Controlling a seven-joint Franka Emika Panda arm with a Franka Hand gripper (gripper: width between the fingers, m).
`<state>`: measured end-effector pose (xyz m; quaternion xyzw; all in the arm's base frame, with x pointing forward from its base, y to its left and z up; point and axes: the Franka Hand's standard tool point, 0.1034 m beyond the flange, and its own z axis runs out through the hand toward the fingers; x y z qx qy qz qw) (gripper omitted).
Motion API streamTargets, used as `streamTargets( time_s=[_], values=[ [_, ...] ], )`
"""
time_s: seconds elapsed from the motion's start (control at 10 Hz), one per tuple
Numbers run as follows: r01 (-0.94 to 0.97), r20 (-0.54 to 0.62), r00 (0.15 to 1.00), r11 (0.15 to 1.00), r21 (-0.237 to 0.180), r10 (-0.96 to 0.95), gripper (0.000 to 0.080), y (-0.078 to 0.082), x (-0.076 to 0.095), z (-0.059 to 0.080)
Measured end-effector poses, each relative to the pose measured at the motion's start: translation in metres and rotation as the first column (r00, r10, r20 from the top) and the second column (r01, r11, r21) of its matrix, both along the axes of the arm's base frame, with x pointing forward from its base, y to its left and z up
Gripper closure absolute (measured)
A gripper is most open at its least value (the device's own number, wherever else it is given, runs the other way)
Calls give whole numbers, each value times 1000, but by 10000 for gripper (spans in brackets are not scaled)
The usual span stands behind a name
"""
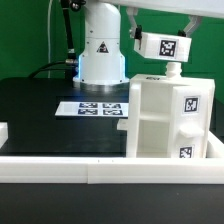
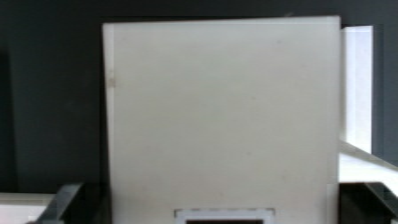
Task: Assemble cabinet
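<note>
The cabinet body (image 1: 165, 115), a big white box with inner compartments and square tags, stands upright at the exterior view's right. My gripper (image 1: 168, 32) hangs just above it and holds a thick white block (image 1: 163, 46) with a tag, close over the body's top. In the wrist view the block (image 2: 222, 100) fills the middle, with a tag at its near end. My gripper (image 2: 217, 205) has a dark finger on each side of it, so it looks shut on the block.
The marker board (image 1: 100, 108) lies on the black table in front of the robot base (image 1: 100, 50). A white raised rim (image 1: 90, 168) runs along the front edge. A small white piece (image 1: 3, 130) sits at the exterior view's left edge.
</note>
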<state>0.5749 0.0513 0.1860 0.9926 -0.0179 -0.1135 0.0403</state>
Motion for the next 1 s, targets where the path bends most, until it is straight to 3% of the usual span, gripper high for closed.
streamTargets(
  time_s=[0.4,1.0],
  values=[
    [-35,9,999,999,7,35,239,23,5,-4],
    [-45,17,999,999,5,45,239,23,6,-20]
  ],
)
